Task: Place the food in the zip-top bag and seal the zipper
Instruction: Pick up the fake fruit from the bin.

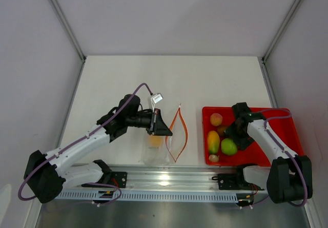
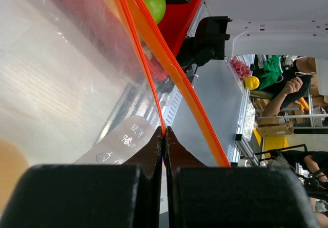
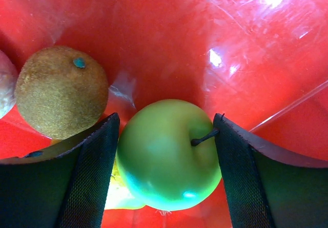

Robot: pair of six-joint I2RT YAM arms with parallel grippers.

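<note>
The zipper [image 2: 171,71] is pinched midway along one side by the fully closed left gripper [image 2: 164,136], and the mouth of the bag [image 1: 154,153] is open; an orange [image 1: 155,140] is seen through its plastic. In the tray [image 3: 169,38] the apple [image 3: 164,156] is flanked by the right gripper [image 3: 166,128], jaws wide apart, pads close to both sides; a firm grip cannot be told. Beyond it lies the kiwi [image 3: 61,89], farther the peach [image 1: 216,119]

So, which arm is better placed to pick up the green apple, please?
Right: the right gripper brackets the green apple in the red tray, while the left gripper is shut on the zipper.
</note>
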